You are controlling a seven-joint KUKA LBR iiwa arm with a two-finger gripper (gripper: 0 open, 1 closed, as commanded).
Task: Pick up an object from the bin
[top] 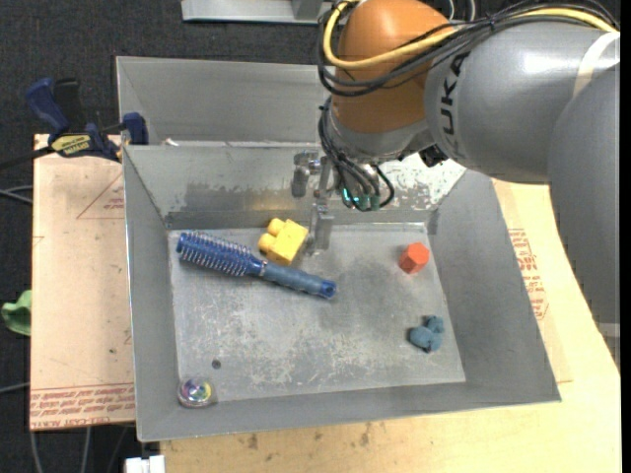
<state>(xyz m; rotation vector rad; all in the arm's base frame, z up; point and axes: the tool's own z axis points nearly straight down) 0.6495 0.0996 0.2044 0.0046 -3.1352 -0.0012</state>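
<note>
While the arm (532, 77) reaches in from the right, its orange wrist cover (385, 28) above the far wall, the gripper (316, 233) hangs low at the back of the grey bin (296, 353). Its tip is just beside the right edge of a small yellow block (282, 240); contact between the two cannot be judged from this angle. Whether the gripper is released or clenched cannot be told either, as wrist and cables hide much of it. The yellow block lies on the bin floor near the back, left of centre, against the far side of a blue hairbrush (251, 264). The brush lies diagonally, with its bristle head toward the left and its handle running right and forward. A small orange block (414, 256) sits right of the gripper, apart from it, near the right wall. A blue lump (427, 335) lies front right. A small shiny round thing (195, 393) rests in the front-left corner.
</note>
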